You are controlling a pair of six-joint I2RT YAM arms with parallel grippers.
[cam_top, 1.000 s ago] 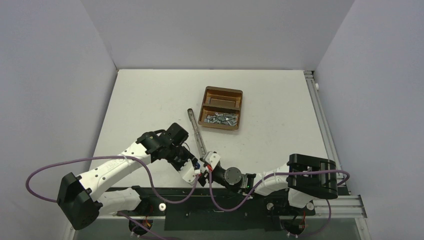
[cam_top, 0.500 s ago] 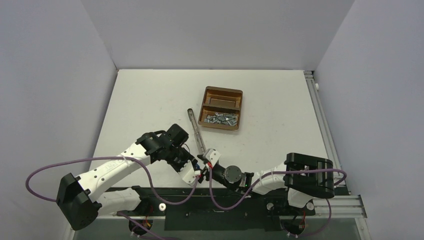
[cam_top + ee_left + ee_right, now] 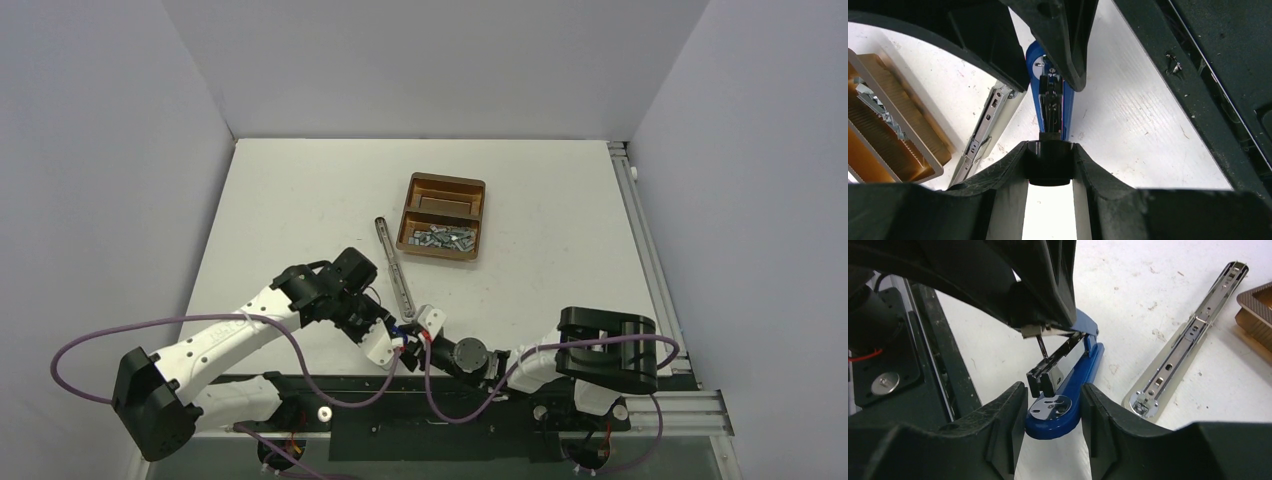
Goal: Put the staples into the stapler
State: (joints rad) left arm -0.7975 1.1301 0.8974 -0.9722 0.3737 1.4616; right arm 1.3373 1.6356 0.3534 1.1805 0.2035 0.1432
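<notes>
At the near edge of the worktop point(image 3: 300, 200), the left hand point(image 3: 1049, 150) clamps the opened blue stapler point(image 3: 1087, 367), and the right hand point(image 3: 1053, 390) straddles its base, grip unclear.

Two arms, left arm point(image 3: 225, 340) and right arm point(image 3: 535, 362), both with smooth white shells and round black joints. A big black boxy shoulder point(image 3: 150, 400) on the left one, a second boxy shoulder point(image 3: 605, 350) on the right one. Long purple cable point(image 3: 85, 345) along the left arm, a second purple cable point(image 3: 432, 395) by the right. A grey round cap point(image 3: 468, 355) near the right wrist. White blocks just behind the jaws. Left gripper point(image 3: 1049, 150) and right gripper point(image 3: 1053, 390) black up close, with thick fingers point(image 3: 993, 435), rough and bumpy on the outside like rubber.
</notes>
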